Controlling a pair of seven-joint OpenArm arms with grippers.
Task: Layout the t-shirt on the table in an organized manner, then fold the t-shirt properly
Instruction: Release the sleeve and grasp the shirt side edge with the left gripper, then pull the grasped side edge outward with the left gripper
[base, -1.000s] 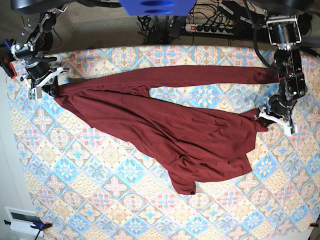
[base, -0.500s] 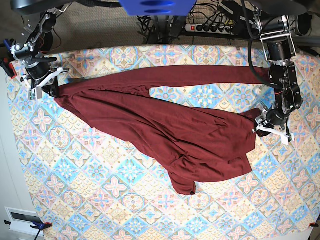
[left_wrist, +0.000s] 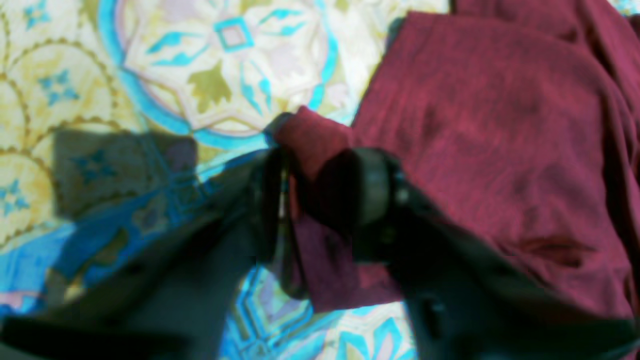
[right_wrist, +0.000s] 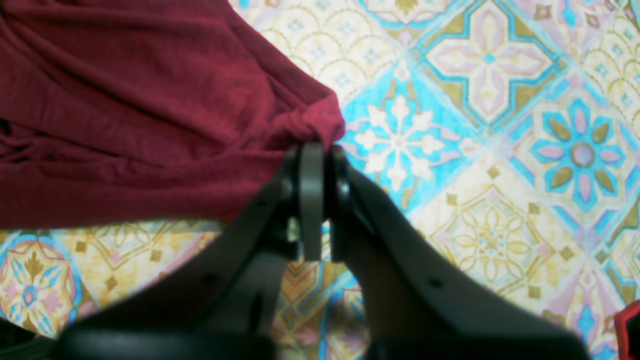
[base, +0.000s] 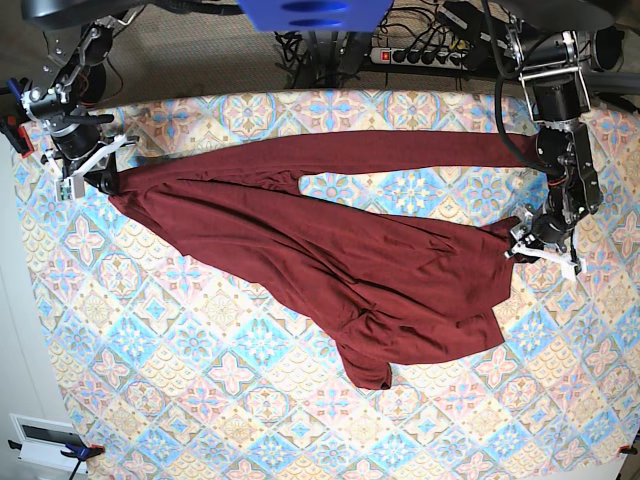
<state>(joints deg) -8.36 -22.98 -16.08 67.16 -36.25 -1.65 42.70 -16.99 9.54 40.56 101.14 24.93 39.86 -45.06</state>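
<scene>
The right hand (right_wrist: 317, 150) is pressed together on a bunched corner of the t-shirt (base: 330, 250), at the far left edge of the desk (base: 230, 400) in the base view. The left hand (left_wrist: 320, 185) is low at the opposite edge of the cloth. A small fold of the maroon fabric sits between its fingers (left_wrist: 367, 185), but they are not fully together and I cannot tell if they really pinch it. Between the two hands the t-shirt lies stretched and wrinkled across the patterned desk, with one long strip toward the back and one part hanging toward the front. Behind the desk lies a power strip (base: 425, 57).
</scene>
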